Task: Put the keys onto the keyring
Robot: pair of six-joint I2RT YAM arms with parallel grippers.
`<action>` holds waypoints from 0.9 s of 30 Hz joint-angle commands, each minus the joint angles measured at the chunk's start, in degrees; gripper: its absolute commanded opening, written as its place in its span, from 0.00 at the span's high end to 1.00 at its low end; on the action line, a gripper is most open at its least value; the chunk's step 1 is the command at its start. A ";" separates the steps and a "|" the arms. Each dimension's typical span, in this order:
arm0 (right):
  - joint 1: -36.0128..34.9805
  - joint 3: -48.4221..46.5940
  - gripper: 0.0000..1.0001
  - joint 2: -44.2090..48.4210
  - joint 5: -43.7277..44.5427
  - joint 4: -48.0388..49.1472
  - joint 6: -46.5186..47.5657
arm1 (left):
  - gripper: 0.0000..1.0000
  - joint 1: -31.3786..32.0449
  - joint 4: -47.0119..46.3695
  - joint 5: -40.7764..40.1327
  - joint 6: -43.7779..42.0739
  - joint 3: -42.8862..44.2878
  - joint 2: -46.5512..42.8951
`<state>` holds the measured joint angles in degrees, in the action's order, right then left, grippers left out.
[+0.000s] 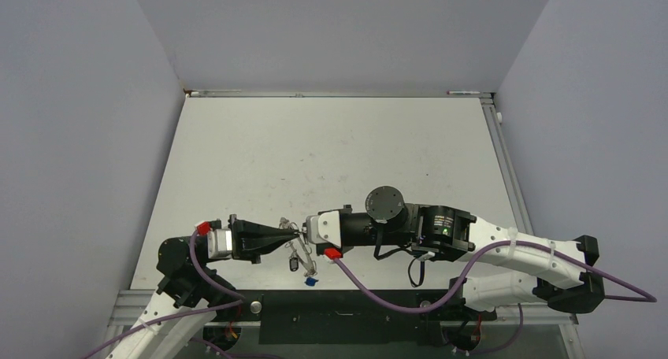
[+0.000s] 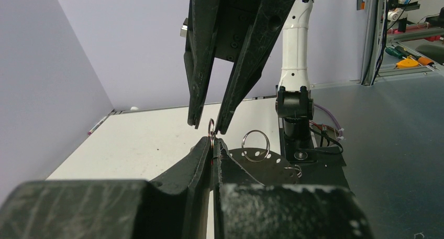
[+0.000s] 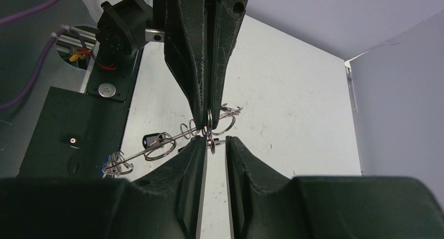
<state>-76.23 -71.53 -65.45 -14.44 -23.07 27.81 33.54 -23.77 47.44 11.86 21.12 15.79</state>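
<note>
My left gripper [image 1: 285,235] is shut on a small wire loop [image 2: 211,130] at the rim of the keyring [image 2: 272,165], holding the flat silvery ring above the table's near edge. My right gripper [image 1: 306,231] faces it tip to tip. Its fingers straddle that same loop [image 3: 210,133] with a narrow gap still between them. In the right wrist view the keyring [image 3: 180,138] runs edge-on down to the left. A key with a black tag [image 3: 151,140] and another with a blue tag [image 1: 311,281] hang from it.
The white table [image 1: 331,154] stretches away behind the grippers, with grey walls on three sides. The black base plate [image 1: 339,304] and purple cables [image 1: 394,296] lie just below the hanging keys. The right arm's base [image 2: 296,118] stands to the right of the keyring.
</note>
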 commanded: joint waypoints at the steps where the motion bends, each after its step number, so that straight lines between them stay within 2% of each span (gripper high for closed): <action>1: 0.02 -1.00 0.82 -0.54 -1.46 2.59 0.40 | 1.00 -0.40 -4.04 0.22 0.80 0.76 -0.31; 8: 0.42 -1.07 0.94 -0.74 -2.12 2.48 0.40 | 1.00 -0.40 -4.01 0.12 0.80 0.76 -0.56; 27: 1.58 1.20 0.95 -0.11 -2.61 3.03 -0.71 | 1.00 -0.84 -3.92 -1.55 0.71 0.63 -1.85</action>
<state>-75.61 -71.31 -66.11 -15.77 -22.55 27.81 33.17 -23.83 47.18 11.86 21.12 14.96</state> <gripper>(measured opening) 0.062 0.007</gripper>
